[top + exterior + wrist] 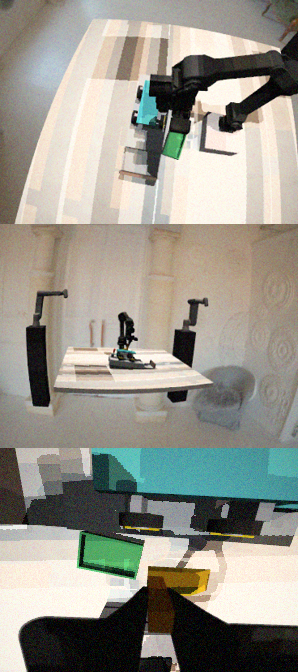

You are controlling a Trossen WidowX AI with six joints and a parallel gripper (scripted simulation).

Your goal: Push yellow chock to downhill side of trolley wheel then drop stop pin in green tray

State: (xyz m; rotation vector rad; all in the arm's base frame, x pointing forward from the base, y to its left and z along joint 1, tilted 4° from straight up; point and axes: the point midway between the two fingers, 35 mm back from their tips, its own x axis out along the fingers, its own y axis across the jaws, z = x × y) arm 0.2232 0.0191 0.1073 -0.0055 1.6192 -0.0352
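Note:
The turquoise trolley (149, 103) (126, 351) (200, 473) stands on the grey ramp (155, 142) (121, 364) (55, 505). My gripper (155, 591) is shut on the orange handle of the yellow chock (182, 579). The chock hangs beside the ramp's long side, below the trolley's two near wheels in the wrist view, apart from them. In the top view the arm covers the fingers and the ramp's uphill end. The red stop pin (114, 351) shows as a small speck at the uphill end; it is hidden in the top view. The green tray (175, 145) (111, 555) is empty.
The green tray lies close beside the ramp's lower half. A brown end board (138, 175) closes the ramp's downhill end. A dark-walled box shape (203, 134) stands right of the tray, near the arm's black lower part (231, 118).

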